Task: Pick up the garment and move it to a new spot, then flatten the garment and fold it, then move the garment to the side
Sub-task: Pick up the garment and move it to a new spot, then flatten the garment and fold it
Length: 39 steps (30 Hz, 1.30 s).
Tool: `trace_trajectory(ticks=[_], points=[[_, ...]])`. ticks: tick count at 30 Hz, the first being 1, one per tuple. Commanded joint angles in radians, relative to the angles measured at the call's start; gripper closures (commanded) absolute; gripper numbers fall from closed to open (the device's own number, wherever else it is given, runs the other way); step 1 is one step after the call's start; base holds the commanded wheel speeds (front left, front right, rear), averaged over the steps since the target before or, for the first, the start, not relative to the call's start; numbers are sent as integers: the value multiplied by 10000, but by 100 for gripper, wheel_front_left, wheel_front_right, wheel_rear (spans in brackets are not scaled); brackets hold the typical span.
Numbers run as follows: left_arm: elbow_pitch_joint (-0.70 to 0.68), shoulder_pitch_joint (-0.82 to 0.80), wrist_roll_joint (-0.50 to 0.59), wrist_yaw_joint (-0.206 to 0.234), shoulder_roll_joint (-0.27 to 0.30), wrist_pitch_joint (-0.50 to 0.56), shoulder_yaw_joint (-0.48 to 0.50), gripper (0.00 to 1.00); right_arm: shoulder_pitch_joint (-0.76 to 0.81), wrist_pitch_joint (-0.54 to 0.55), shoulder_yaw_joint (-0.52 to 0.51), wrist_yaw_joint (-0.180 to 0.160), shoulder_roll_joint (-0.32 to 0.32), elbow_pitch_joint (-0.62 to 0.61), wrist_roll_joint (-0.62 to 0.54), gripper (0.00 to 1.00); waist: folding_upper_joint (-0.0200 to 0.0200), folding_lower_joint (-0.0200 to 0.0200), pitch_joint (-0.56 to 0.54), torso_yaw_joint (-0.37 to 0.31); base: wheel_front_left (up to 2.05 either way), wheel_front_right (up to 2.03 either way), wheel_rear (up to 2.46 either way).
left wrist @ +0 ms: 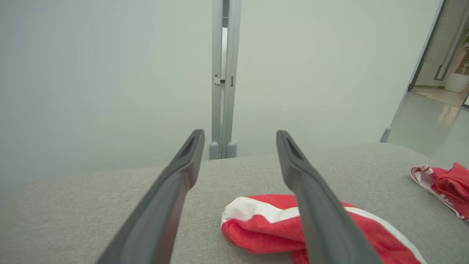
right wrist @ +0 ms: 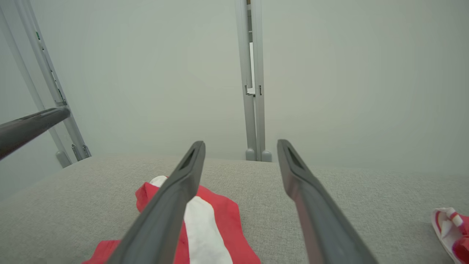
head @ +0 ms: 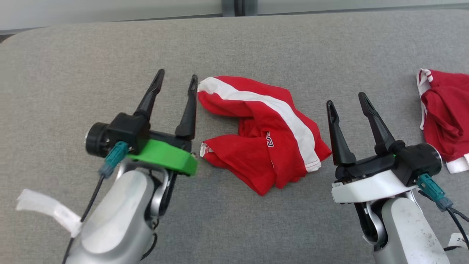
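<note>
Flanking the crumpled red garment [head: 263, 135] on the grey cushion [head: 234, 47] with the left gripper [head: 177, 74] and the right gripper [head: 346, 98], both spread wide and empty, near a second red cloth [head: 445, 110].

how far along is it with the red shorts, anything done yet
Done, perhaps: the shorts lie on the grey surface, held by nothing, so the first move may be over. In hand: nothing; the left pincer and right pincer stand open on either side of them. Left: the shorts are crumpled, so flattening, folding and moving them aside remain. Another red garment lies at the far right.
</note>
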Motion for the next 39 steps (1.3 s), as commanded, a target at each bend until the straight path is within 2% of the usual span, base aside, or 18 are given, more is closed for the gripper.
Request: trace_trajectory(ticks=[1,5,8,12,19,29,39], points=[[-287,501,323,-210,244,4,330,0,194,-30,-45,-17,-24,68,-33,0,0,0,-486,490,0,0,0],[-1039,1606,877,-805,664,4,1277,0,433,-30,-148,-17,-27,190,70,0,0,0,-723,675,0,0,0],[-1432,2490,1218,-1138,623,2,1922,0,621,-30,-229,-17,-26,254,128,0,0,0,-869,726,0,0,0],[-1815,3553,1824,-1684,341,3,2464,0,896,-30,-296,-17,-26,346,280,0,0,0,-1040,725,0,0,0],[-1936,4663,2396,-2250,-775,3,3524,0,1324,-30,-437,-17,-25,422,411,0,0,0,-1269,709,0,0,0],[-1831,4766,2827,-2556,-1264,1,4100,0,1413,-31,-442,-17,-24,645,460,0,0,0,-1307,720,0,0,0],[-1694,4377,2798,-2577,-1372,2,3715,0,681,-27,-95,-17,-27,3123,503,0,0,0,-811,1153,0,0,0]])
